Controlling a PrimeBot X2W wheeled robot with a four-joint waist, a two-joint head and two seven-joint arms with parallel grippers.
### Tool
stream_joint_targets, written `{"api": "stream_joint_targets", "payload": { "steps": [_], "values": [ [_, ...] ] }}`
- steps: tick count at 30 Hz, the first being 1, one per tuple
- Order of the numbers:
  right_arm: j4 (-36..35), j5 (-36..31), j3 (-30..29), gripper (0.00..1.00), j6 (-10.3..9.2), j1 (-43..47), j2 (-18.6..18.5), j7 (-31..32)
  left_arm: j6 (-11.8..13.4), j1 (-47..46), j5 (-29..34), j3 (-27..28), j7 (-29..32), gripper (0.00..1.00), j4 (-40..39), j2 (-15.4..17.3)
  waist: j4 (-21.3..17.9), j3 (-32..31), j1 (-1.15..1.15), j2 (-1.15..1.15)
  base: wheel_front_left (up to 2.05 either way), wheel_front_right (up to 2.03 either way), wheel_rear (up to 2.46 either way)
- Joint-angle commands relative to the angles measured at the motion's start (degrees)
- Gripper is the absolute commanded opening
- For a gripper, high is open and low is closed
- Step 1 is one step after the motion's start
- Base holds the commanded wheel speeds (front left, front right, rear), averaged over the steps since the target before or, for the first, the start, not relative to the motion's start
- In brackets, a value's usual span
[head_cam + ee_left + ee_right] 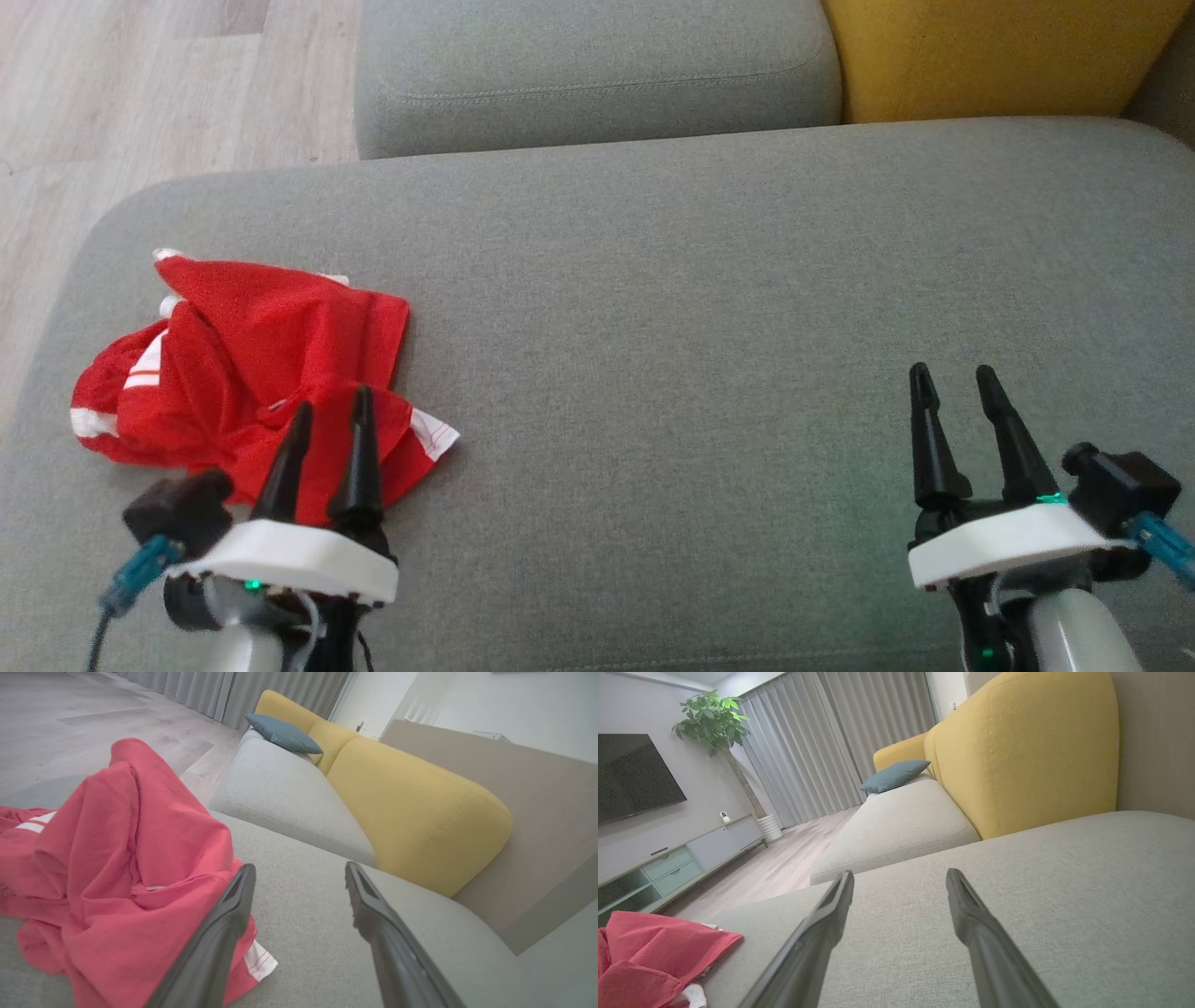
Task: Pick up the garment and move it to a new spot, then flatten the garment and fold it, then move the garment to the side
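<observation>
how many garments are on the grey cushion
1: a crumpled red garment at the left end of the grey cushion, by the left gripper. Another could be hidden underneath.

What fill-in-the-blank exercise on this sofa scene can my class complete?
1. The garment is ____ with white stripes.
2. It lies crumpled on a ____ cushion.
3. The backrest beyond the cushion is ____.
4. Of the left end effector and the right end effector, the ____ one is nearer the garment.

Missing words: red; grey; yellow; left.
</observation>
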Motion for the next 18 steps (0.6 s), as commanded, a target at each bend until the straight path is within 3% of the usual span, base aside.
{"api": "stream_joint_targets", "payload": {
  "steps": [1, 18],
  "values": [
    [-1.8, -2.7, 1.4, 1.00, -0.03, -1.2, -0.4, -1.0, 0.8, -2.0, 2.8, 0.0, -1.0, 1.00, -1.7, 1.3, 0.0, -0.1, 0.00, 0.00, 0.00, 0.00, 0.00],
    [-2.5, -14.3, 3.4, 1.00, -0.03, -0.8, -0.5, -3.7, 8.2, -2.7, 13.6, -7.6, -3.7, 1.00, -1.3, 5.6, -0.4, -0.3, 0.00, 0.00, 0.00, 0.00, 0.00]
  ]
}}
